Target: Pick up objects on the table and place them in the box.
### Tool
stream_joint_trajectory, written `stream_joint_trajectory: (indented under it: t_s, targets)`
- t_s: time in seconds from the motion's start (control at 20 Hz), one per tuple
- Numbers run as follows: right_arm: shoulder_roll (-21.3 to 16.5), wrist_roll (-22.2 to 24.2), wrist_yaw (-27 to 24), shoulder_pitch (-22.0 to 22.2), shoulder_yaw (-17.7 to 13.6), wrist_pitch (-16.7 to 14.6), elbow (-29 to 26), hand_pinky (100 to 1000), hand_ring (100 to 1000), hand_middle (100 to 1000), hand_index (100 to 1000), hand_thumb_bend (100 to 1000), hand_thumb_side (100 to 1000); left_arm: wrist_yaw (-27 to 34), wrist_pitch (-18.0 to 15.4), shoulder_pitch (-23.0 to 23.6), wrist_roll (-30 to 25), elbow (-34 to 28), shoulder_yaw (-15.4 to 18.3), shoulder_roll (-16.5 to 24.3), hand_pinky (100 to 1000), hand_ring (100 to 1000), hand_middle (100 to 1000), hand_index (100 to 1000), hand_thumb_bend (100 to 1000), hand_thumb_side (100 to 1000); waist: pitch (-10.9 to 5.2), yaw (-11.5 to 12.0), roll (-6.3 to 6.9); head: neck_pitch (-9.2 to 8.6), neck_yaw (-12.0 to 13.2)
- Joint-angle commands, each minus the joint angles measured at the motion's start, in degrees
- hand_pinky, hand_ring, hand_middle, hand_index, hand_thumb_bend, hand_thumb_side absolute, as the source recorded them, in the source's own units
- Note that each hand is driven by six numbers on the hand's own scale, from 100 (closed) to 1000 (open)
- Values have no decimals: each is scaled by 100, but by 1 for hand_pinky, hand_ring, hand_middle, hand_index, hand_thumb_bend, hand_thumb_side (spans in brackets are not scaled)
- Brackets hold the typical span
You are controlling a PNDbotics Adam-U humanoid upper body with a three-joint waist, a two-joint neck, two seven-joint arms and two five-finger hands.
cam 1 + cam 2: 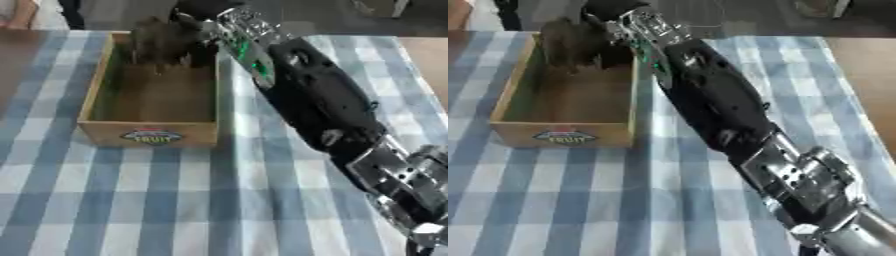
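- Left eye: right arm (315,100) runs diagonally from lower right up to the box (96,95); right hand (194,20) sits over the box's far right corner.
- Dark brownish blob, the object (162,40), hangs at the hand, over the far end of the box interior. Blurred, can't ID it.
- Fingers: can't tell. Hand is silver w/ green lights, distinct from the dark object; curled round it or not isn't readable.
- Box stands on the cloth (175,200), blue/white check; label (150,136) on the near wall. Rest of the interior looks bare.
- Left hand: not visible.
- Right eye: same setup, box (509,95) shifted left in frame. Object (570,42) overlaps the far wall line, so whether it's inside the walls or above the rim is unclear.
- Hand (610,12) cut by the top edge; its silver hardware reads clearly.
- Risks (judgement): if the object is above the far rim, not past it, a release could catch the wall and tip it out the back.
- Forearm passes close along the right wall; any sideways move on the way out could nudge the box.
- Object may snag on the fingers at release; can't rule it out w/ this blur.
- Hidden: table beyond the box, anything under the arm, other objects to pick (none seen).
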Motion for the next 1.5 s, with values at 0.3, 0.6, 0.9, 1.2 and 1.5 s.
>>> stream_joint_trajectory:
  t_s: [0.3, 0.6, 0.9, 1.2, 1.5]
  targets:
    - [184, -85, 206, -36, -106, -34, 271, 594, 710, 344, 248, 100, 195, 25, -2, -83, -23, -108, -17, 38, 786, 837, 789, 670, 100, 618, -78, 53, -4, -95, -44]
    - [294, -87, 269, 23, -176, -85, 501, 604, 716, 373, 320, 100, 197, 27, 2, -88, -22, -108, -19, 32, 785, 838, 789, 670, 100, 618, -63, 71, -13, -115, -51]
    - [341, 121, 346, 26, -175, -326, 581, 672, 764, 508, 552, 100, 143, 33, 9, -83, -24, -108, -21, 28, 784, 838, 789, 669, 100, 619, -62, 79, -10, -108, -62]
    - [335, 637, 461, -6, -197, -701, 527, 775, 855, 700, 784, 100, 134, 37, 15, -73, -32, -108, -24, 22, 784, 838, 789, 669, 100, 619, -71, 72, -15, -102, -66]
    - [320, 918, 495, -36, -219, -863, 406, 846, 920, 789, 872, 417, 144, 36, 22, -70, -29, -108, -21, 23, 783, 838, 789, 669, 100, 619, -79, 74, -17, -78, -73]
